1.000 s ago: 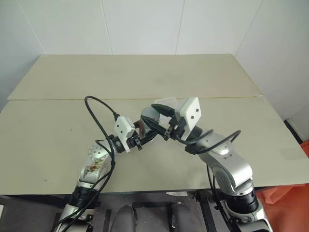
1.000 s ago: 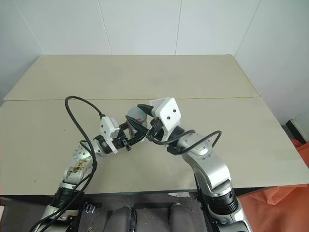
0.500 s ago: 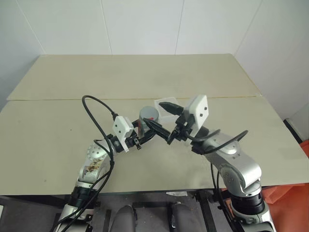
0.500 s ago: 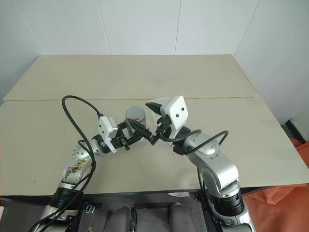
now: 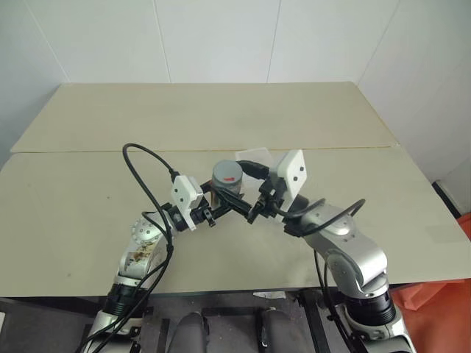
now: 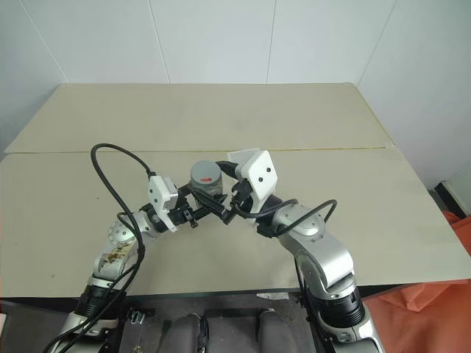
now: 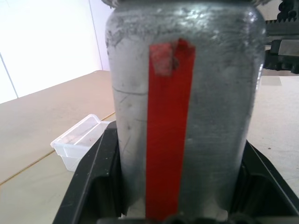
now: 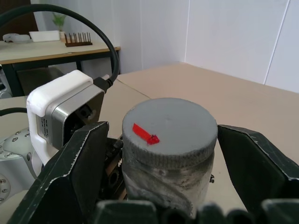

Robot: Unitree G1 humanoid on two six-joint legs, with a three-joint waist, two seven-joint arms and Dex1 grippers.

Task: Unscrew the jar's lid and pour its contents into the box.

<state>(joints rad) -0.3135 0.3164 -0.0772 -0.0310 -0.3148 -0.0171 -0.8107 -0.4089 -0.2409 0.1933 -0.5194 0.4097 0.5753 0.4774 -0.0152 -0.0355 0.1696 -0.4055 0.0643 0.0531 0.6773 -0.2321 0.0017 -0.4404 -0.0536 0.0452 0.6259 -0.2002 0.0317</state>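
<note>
My left gripper is shut on the jar, holding it upright above the table; its cloudy side carries a red strip. The grey lid, with a small red mark on top, sits on the jar. My right gripper is open and straddles the lid, its black fingers standing off on either side with small gaps. The contents are hidden inside the jar. The clear box rests on the table just beyond the jar, partly behind my right wrist.
The beige table spreads wide on all sides, with a seam running across its middle. White walls stand behind its far edge. A black cable loops up from my left wrist.
A second ago my right gripper was shut on the lid. It opened, drew back to the right, and has now come back around the lid, open. The left gripper and jar stayed put.
</note>
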